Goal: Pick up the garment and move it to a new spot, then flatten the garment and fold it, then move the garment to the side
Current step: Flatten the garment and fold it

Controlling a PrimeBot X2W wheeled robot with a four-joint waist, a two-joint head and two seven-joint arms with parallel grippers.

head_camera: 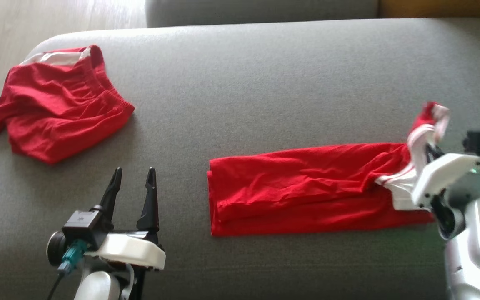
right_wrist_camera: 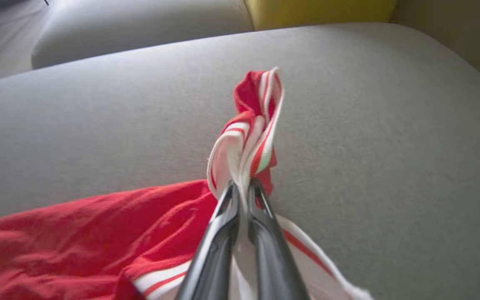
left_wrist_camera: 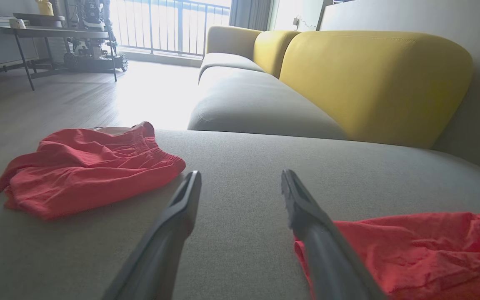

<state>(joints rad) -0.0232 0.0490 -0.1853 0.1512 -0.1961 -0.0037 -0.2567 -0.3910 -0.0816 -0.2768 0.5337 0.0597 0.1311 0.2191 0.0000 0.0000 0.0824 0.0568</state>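
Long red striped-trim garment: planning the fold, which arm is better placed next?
Probably right: the right gripper is shut on the long red garment by its striped end; the open left gripper stands apart.

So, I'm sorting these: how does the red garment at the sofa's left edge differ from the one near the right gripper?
The left garment lies rumpled; the right garment is laid out as a long folded strip. The right gripper, jaws shut, holds the right garment's striped end up; nothing touches the left garment. Both are red with white trim.

the garment [head_camera: 306, 187] is red with a white-striped band [right_wrist_camera: 244, 141], the cushion [head_camera: 265, 83] grey, the backrest [left_wrist_camera: 373, 83] yellow.
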